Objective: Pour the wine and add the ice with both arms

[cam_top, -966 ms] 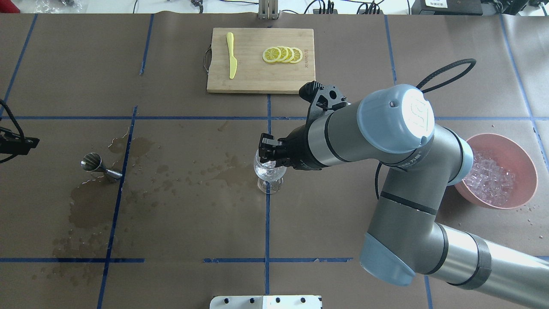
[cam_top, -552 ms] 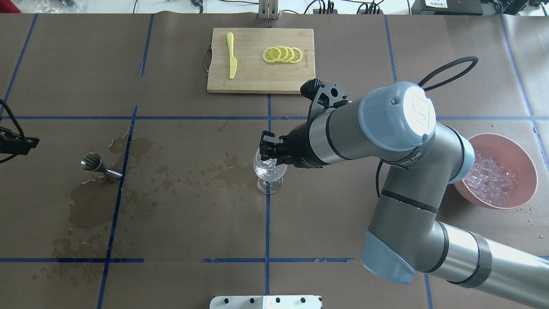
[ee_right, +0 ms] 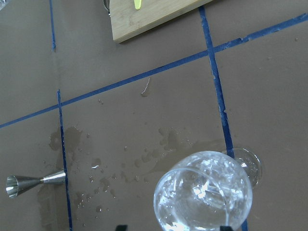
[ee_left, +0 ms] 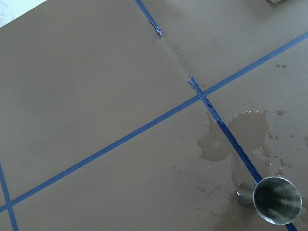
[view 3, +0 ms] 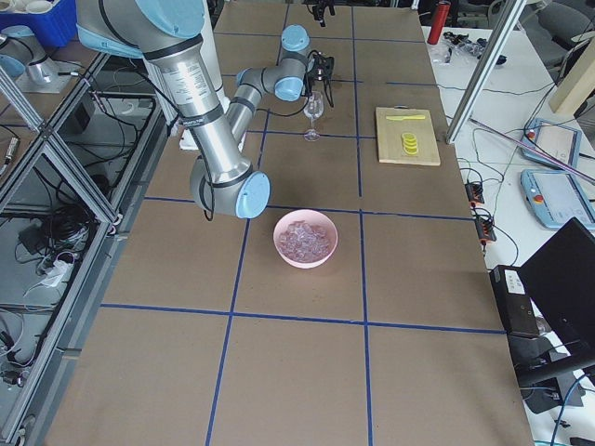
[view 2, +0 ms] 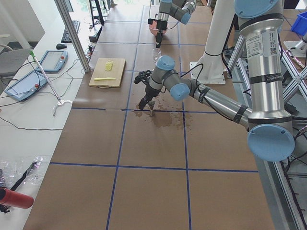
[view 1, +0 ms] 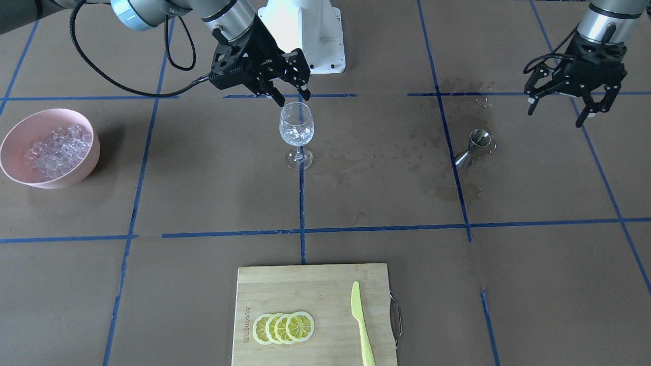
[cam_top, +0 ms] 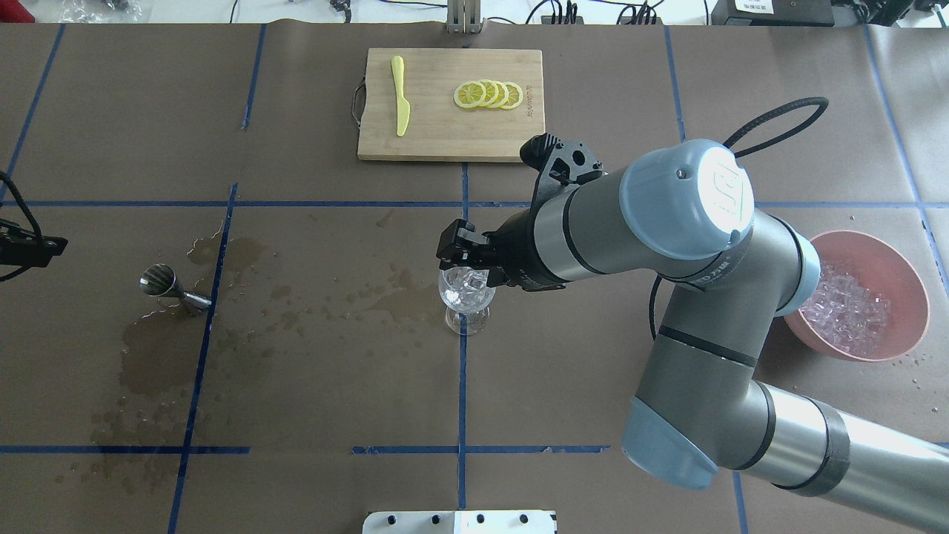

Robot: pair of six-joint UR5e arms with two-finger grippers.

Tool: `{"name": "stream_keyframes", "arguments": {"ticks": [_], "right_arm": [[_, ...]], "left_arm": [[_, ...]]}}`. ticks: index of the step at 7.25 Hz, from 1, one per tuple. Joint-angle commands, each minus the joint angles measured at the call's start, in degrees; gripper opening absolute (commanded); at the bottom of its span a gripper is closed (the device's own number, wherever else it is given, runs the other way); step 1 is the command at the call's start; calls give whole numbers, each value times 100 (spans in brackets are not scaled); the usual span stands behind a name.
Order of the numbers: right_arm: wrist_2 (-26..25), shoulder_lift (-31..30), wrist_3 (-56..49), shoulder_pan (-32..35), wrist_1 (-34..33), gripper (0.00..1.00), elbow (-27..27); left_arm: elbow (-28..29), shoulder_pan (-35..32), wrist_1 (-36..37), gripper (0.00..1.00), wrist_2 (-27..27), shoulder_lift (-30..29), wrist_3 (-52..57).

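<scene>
A clear wine glass (view 1: 296,129) stands at the table's middle, also in the overhead view (cam_top: 465,295), with glassy ice cubes (ee_right: 202,190) in its bowl. I cannot tell clear liquid in it from the ice. My right gripper (view 1: 294,99) hangs open and empty just above the rim, and it shows in the overhead view (cam_top: 467,268). A pink bowl (view 1: 15,132) heaped with ice (view 1: 56,147) sits far to the robot's right. My left gripper (view 1: 557,114) is open and empty, raised beside a steel jigger (view 1: 473,145) that stands upright.
Dark wet patches (cam_top: 156,348) spread around the jigger and toward the glass. A bamboo board (cam_top: 430,141) with lemon slices (cam_top: 489,95) and a yellow knife (cam_top: 400,96) lies at the far side. The white pedestal (view 1: 305,35) stands behind the glass.
My right gripper's fingers have spread apart over the glass and lifted a little. More ice now shows in the glass. The left arm and jigger have not moved.
</scene>
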Motion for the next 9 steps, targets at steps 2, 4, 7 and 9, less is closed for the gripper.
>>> {"name": "stream_keyframes", "arguments": {"ticks": [2, 4, 7, 9], "right_arm": [[140, -23, -88, 312, -671, 100, 242], [211, -111, -1049, 742, -2128, 100, 646], [211, -538, -3114, 1227, -3382, 100, 832], [420, -1198, -4939, 1891, -3602, 100, 824]], "left_arm": [[51, -24, 0, 100, -1, -5, 0], [77, -207, 9, 100, -45, 30, 26], [987, -1863, 9, 100, -2167, 4, 1733], [1595, -2709, 79, 100, -2181, -5, 2791]]}}
